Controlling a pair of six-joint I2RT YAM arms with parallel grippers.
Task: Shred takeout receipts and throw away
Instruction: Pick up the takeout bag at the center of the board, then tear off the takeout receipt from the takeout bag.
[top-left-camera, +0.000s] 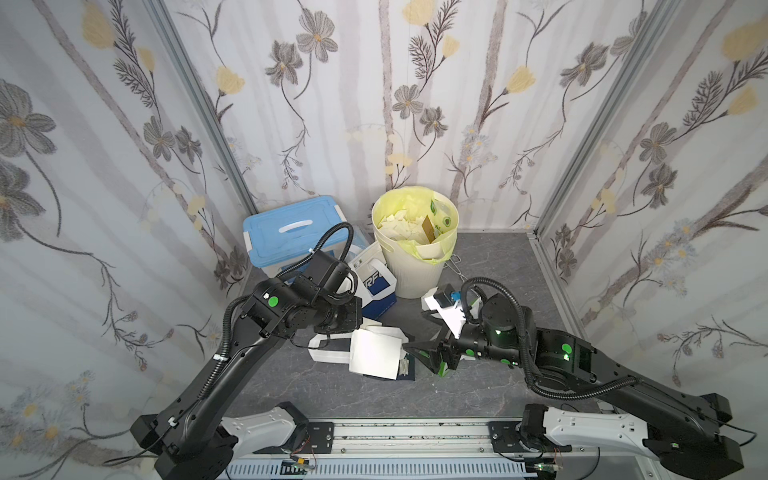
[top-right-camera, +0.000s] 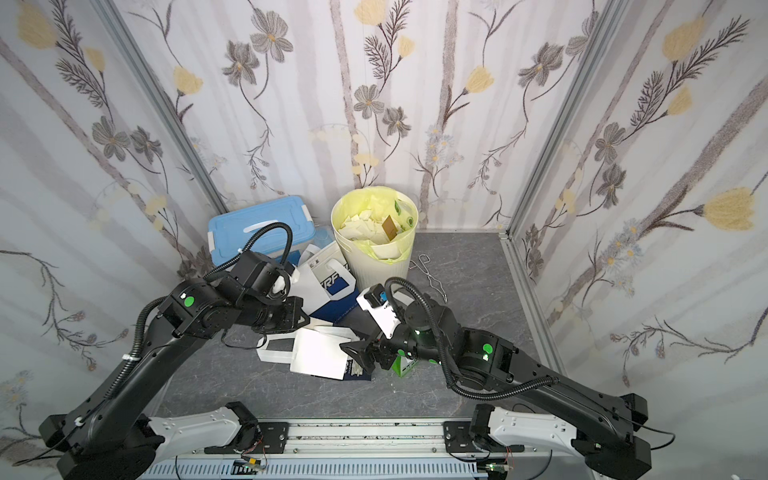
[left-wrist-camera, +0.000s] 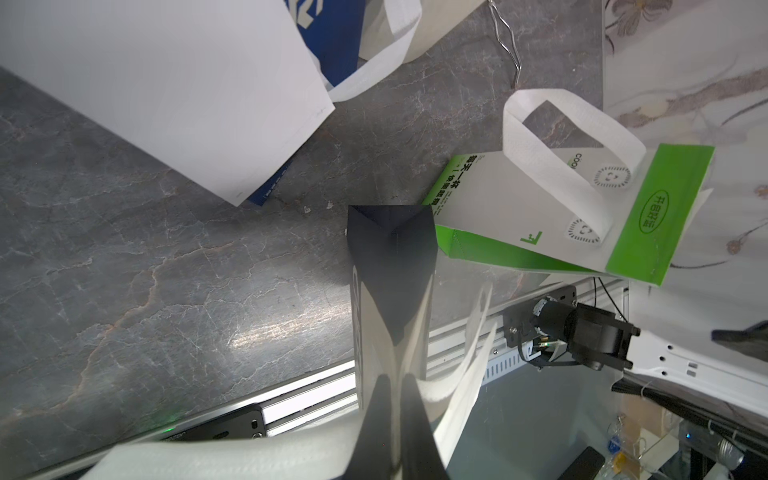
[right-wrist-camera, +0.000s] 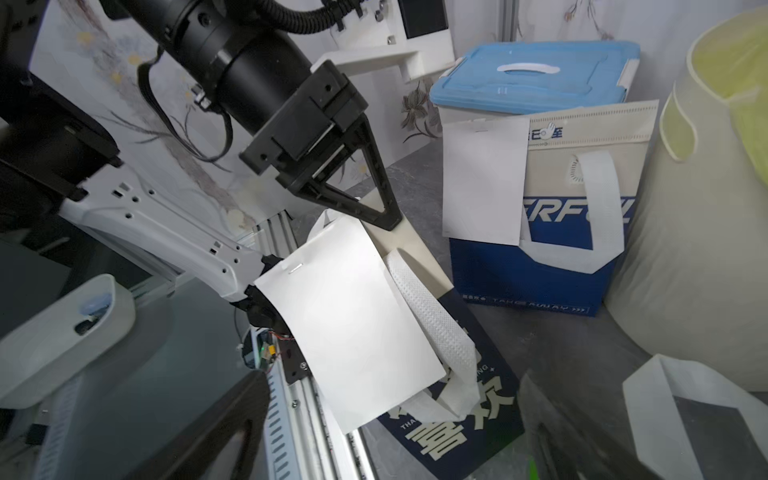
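Gently: expect the takeout receipt (top-left-camera: 376, 353) to be thin, limp and quick to tear. Find it stapled onto the navy bag (right-wrist-camera: 465, 432) near the middle of the desk's (top-left-camera: 291, 382) front edge. Note the left gripper (right-wrist-camera: 388, 222) clamped tight on that bag's top strip, the right gripper (top-left-camera: 424, 358) gaping, empty, just beside the sheet. Pinch a free corner — well away from the staple (right-wrist-camera: 296, 268).

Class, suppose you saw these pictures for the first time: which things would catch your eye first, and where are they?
The cream bin with a yellow liner stands at the back of the table, heaped with torn white paper. In front of it, between the black left arm and right arm, a plain white receipt hangs on an upright navy bag.
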